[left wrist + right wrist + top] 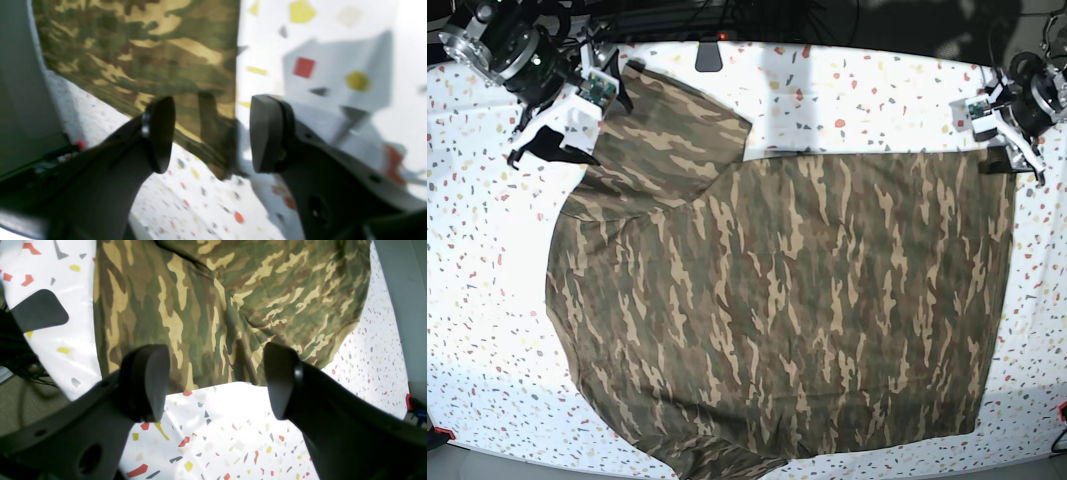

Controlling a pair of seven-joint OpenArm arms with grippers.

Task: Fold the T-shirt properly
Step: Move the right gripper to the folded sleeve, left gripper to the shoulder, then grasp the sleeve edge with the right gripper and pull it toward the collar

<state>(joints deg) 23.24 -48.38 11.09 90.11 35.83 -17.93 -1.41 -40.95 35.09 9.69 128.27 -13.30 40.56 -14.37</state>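
The camouflage T-shirt lies spread flat on the speckled table, one sleeve reaching up to the far left. Its neckband does not show. My right gripper is open over that sleeve's outer edge; in the right wrist view its fingers straddle the cloth's edge and hold nothing. My left gripper is open at the shirt's far right corner; in the left wrist view the corner of the cloth lies between the two fingers, and I cannot tell whether they touch it.
The white tablecloth with coloured flecks covers the table. A small black object sits at the far edge. The tablecloth is creased beside my left gripper. A grey surface borders the table in the right wrist view.
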